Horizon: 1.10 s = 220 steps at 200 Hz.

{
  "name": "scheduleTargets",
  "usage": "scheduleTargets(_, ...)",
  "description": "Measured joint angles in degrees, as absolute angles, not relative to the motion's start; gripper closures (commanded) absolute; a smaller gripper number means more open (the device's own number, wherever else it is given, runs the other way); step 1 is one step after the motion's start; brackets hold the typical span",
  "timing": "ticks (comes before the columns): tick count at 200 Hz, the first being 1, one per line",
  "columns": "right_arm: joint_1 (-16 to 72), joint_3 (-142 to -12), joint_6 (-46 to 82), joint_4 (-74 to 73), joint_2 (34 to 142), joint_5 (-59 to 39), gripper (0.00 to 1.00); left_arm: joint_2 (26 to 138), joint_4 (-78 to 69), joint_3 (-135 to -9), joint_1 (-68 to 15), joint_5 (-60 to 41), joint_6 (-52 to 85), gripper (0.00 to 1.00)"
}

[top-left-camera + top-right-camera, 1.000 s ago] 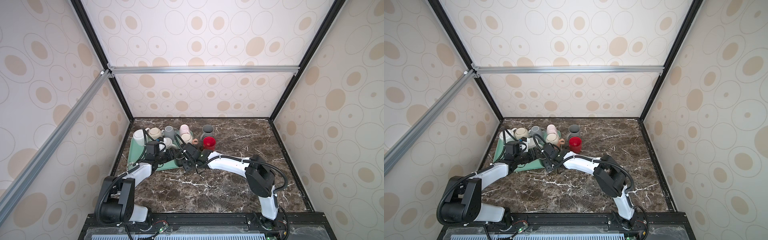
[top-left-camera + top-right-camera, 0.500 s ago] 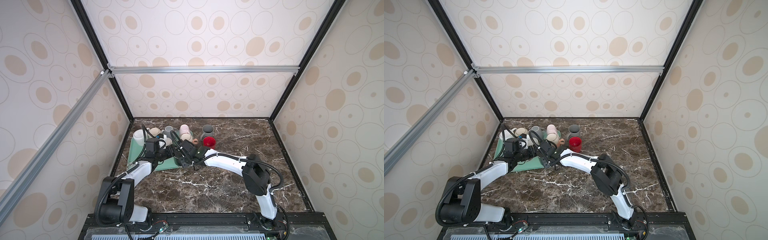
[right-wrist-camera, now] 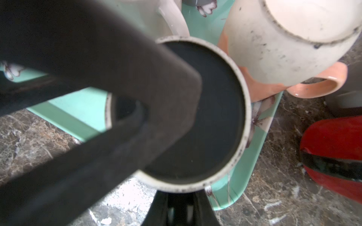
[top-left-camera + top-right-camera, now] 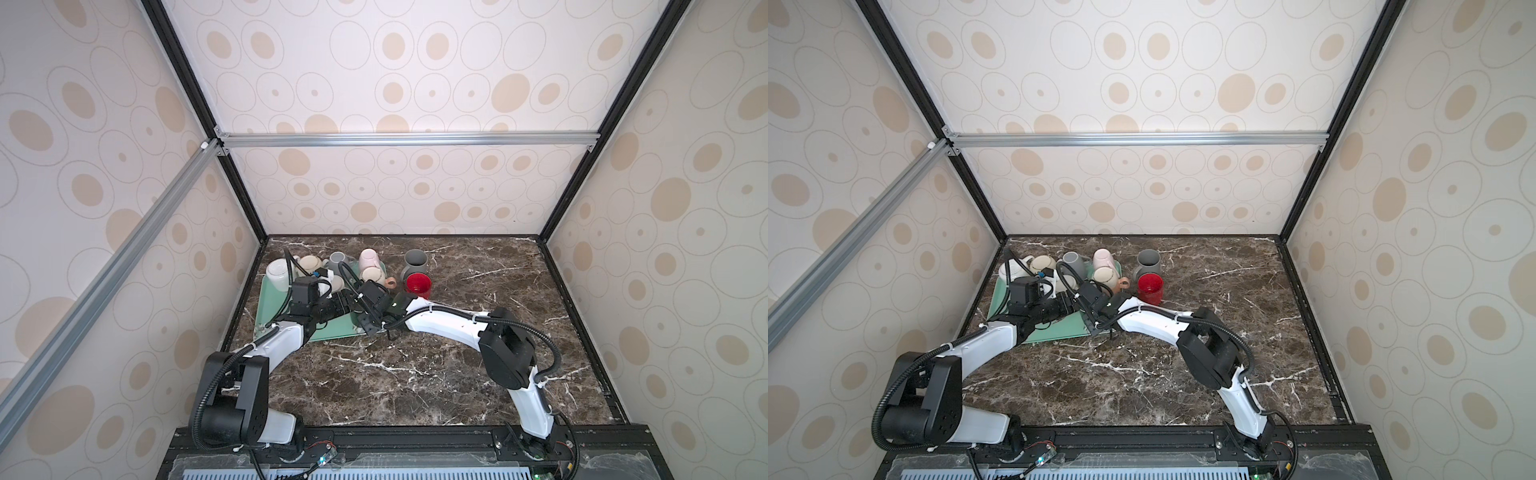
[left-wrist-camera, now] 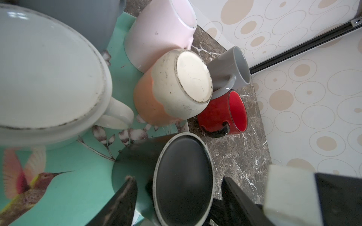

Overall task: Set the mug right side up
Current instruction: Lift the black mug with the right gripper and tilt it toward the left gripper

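Both top views are being lit brightly and diffusely, with only faint shadows being cast on the marble tabletop. Straight frame lines are being bent toward the edges. The right gripper is being rendered as a dark blur in its wrist view, while small highlights are being reflected by the white mug.

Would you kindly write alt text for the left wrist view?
An upside-down black mug sits between the fingers of the left gripper, over a green tray. Behind it, a white mug, cream-and-orange mug and pink mug sit inverted; a grey mug and red mug stand upright.
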<state>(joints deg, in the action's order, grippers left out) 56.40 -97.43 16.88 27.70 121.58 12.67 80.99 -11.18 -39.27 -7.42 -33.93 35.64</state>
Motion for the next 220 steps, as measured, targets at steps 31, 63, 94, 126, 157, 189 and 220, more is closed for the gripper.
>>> scheduleTargets(31, 56.45, -97.36, 16.21, 27.73, 121.54, 14.06, 1.0, 79.22, -9.85, -39.27, -7.4, -32.69, 34.5, 0.3)
scheduleTargets(63, 56.45, -96.42, 15.92, 27.42, 120.95, 15.14, 1.0, 77.62, -7.86, -39.81, -7.4, -31.66, 32.88, 0.29)
scheduleTargets(94, 56.47, -95.42, 15.49, 27.9, 119.72, 15.46, 1.0, 75.83, -7.6, -39.9, -7.4, -30.89, 32.05, 0.29)
scheduleTargets(126, 56.47, -92.4, 15.53, 27.33, 116.31, 16.16, 1.0, 73.19, -7.62, -39.9, -7.03, -29.69, 31.35, 0.26)
scheduleTargets(157, 56.47, -87.68, 16.16, 23.77, 110.83, 16.91, 1.0, 70.52, -7.66, -39.86, -5.87, -28.42, 30.59, 0.24)
scheduleTargets(189, 56.47, -84.77, 17.08, 19.2, 106.5, 17.78, 1.0, 67.85, -9.63, -38.5, -4.08, -28.36, 30.63, 0.22)
scheduleTargets(220, 56.12, -80.62, 18.24, 14.06, 101.73, 18.0, 1.0, 66.08, -11.92, -36.32, -2.96, -29.82, 30.7, 0.2)
